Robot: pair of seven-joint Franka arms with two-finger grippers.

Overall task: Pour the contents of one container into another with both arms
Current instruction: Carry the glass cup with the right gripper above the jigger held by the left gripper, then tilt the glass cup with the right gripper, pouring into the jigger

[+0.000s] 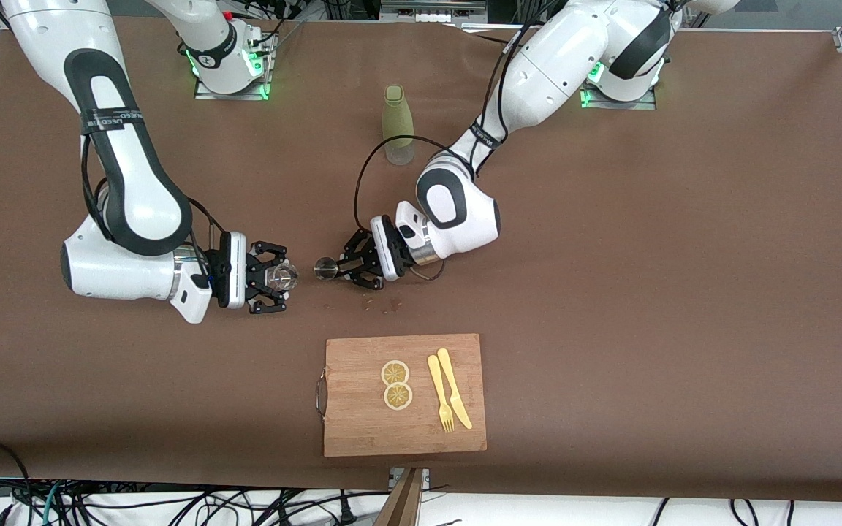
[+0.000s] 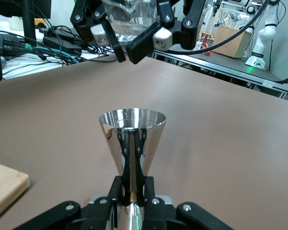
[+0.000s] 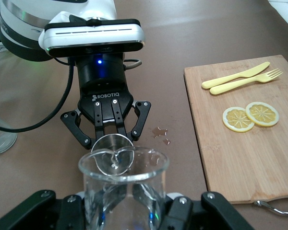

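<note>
1. Left gripper (image 1: 344, 269) pinches the jigger (image 1: 325, 268); right gripper (image 1: 275, 277) pinches the glass (image 1: 283, 275). Both are held above the table (image 1: 611, 256), rims up, just apart.
2. Pick-ups look done; the pour itself is not yet done. Small spill (image 1: 384, 301) beneath.
3. Count: one jigger, one glass, one bottle (image 1: 397, 124), one cutting board (image 1: 362, 431), two lemon slices (image 1: 396, 384).

- Front view: high camera, looks steeply down on the whole worktop (image 1: 611, 241), facing both arm bases.
- Left wrist view: close, low, sights along its own fingers (image 2: 116, 191) past the jigger (image 2: 132, 139) toward the right gripper (image 2: 134, 40).
- Right wrist view: close, sights over the glass (image 3: 122, 187) at the left gripper (image 3: 110, 139).
- All three share the gap between the two grippers.
</note>
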